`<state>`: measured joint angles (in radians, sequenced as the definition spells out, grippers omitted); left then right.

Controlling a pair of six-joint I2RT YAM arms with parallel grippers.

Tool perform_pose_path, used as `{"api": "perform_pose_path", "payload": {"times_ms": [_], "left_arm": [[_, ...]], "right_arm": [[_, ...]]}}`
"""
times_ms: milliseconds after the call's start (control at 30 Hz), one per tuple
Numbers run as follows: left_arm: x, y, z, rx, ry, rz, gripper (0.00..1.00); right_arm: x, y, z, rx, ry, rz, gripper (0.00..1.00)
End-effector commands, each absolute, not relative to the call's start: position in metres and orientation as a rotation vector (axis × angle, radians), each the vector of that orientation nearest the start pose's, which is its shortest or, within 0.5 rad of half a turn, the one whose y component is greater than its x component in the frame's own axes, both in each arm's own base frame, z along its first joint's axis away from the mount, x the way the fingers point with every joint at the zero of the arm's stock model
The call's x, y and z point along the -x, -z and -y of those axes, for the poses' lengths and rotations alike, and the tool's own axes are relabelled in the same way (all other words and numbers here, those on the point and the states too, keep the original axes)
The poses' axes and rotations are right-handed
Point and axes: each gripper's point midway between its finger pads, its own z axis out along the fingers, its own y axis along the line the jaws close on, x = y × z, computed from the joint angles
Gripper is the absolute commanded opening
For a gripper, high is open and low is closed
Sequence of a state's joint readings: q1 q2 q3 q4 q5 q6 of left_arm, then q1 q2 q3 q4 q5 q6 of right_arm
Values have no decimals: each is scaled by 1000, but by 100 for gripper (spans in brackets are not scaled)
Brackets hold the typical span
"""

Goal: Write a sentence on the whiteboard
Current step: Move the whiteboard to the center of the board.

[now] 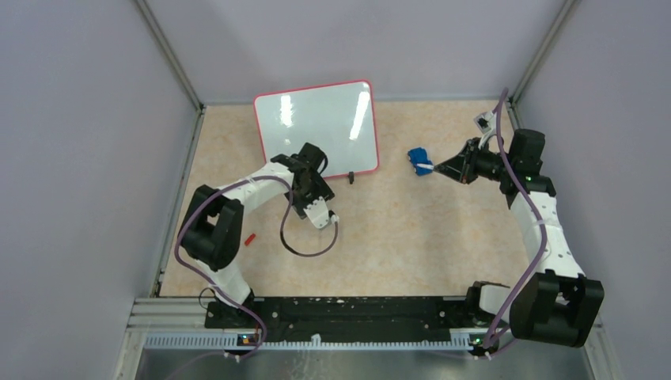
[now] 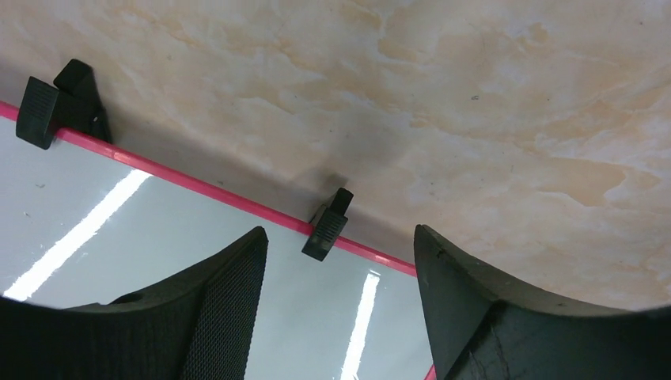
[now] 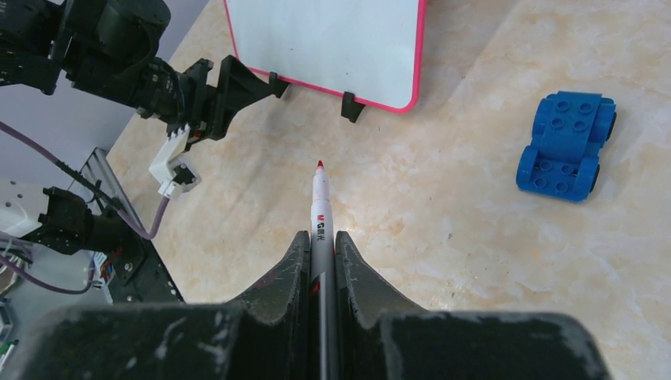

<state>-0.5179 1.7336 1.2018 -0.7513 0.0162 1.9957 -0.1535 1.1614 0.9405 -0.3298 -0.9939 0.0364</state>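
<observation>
The whiteboard (image 1: pixel 316 123) lies at the back of the table, glossy white with a pink-red rim; no sentence is in view on it. My left gripper (image 1: pixel 291 164) is at its near left corner. In the left wrist view the left gripper (image 2: pixel 340 232) is open, its jaws straddling the board's rim (image 2: pixel 198 186), with a black clip (image 2: pixel 326 226) between them. My right gripper (image 3: pixel 320 237) is shut on a white marker (image 3: pixel 320 202), whose red tip points toward the whiteboard (image 3: pixel 332 39). The right gripper (image 1: pixel 451 168) hovers well to the right of the board.
A blue toy-brick car (image 1: pixel 418 158) sits just beyond the marker's tip, also visible in the right wrist view as the car (image 3: pixel 566 142). A small red cap (image 1: pixel 250 238) lies near the left arm. A second black clip (image 2: pixel 59 103) holds the board's rim. Grey walls enclose the table.
</observation>
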Motion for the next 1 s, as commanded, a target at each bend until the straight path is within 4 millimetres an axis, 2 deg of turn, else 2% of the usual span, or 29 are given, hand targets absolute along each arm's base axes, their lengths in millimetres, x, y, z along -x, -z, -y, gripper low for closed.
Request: {"api": "perform_pose_path", "payload": {"times_ms": [0,133,467,600,767,967], "left_arm": [[-371,-63,164,3210,411,840,71],[-380,-54,159,3180,450,814,63],[-390,-38,159,3170,473,741,54],[-393,-34,160,3172,480,697,42],[-382,-31,169,3200,472,606,25],[-358,-37,190,3209,425,552,11]], "right_arm": [[-312,-242,-101,432,-957,-1904,0],[-312,-241,-101,430,-956,-1907,0],[-312,-239,-101,432,-965,-1913,0],[-312,-240,-101,433,-965,-1913,0],[-311,-240,-102,436,-970,-1912,0],[-312,-242,-102,435,-965,-1912,0]]}}
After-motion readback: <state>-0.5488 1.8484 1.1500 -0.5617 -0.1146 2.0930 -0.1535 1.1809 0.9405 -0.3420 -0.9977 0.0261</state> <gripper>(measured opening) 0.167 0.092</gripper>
